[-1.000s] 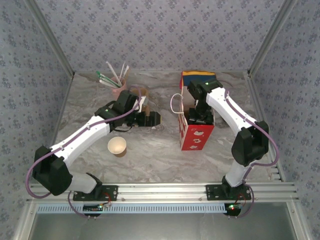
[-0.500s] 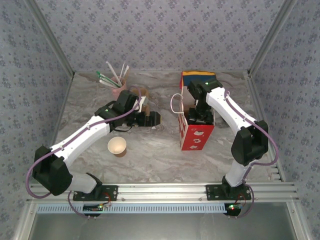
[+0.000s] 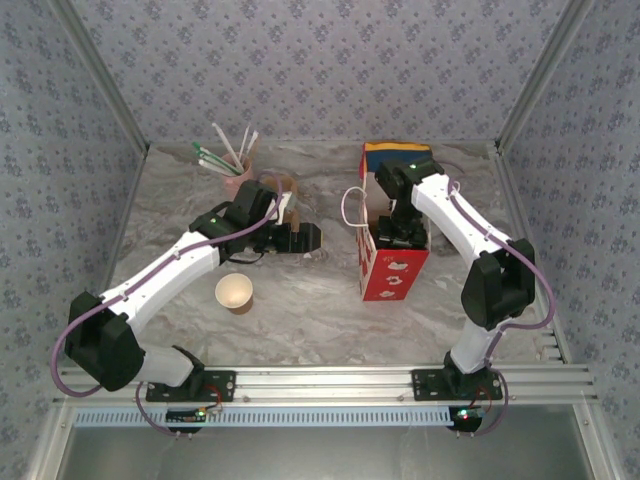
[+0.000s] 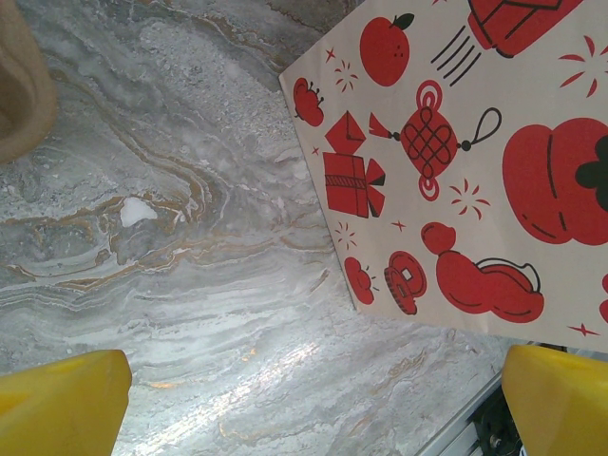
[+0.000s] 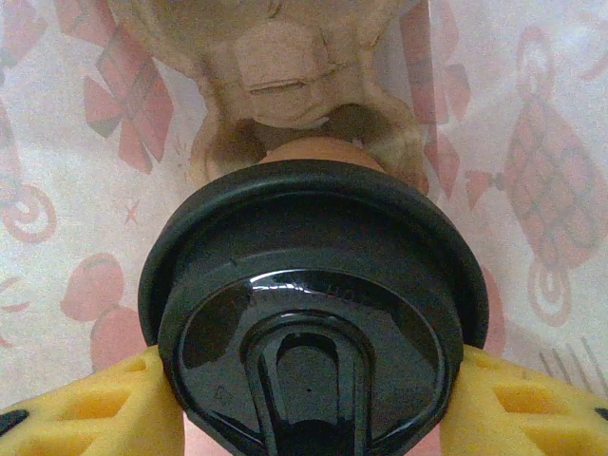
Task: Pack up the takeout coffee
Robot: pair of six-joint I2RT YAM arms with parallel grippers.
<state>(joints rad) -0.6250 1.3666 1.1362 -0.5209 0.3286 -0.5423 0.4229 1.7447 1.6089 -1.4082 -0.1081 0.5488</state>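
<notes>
Right gripper (image 5: 306, 404) clamped on lidded coffee cup (image 5: 313, 275), down inside the bag (image 3: 396, 277).
Cup upright, cardboard holder (image 5: 285, 57) beneath it in the bag; left gripper (image 3: 306, 238) spread wide, left of bag.

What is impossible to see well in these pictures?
Right wrist view: the takeout coffee, paper body covered by its black lid.
Top view: that cup, hidden in the red gift bag under the right hand.
Left wrist view: tan object, cut off by the edge.
</notes>
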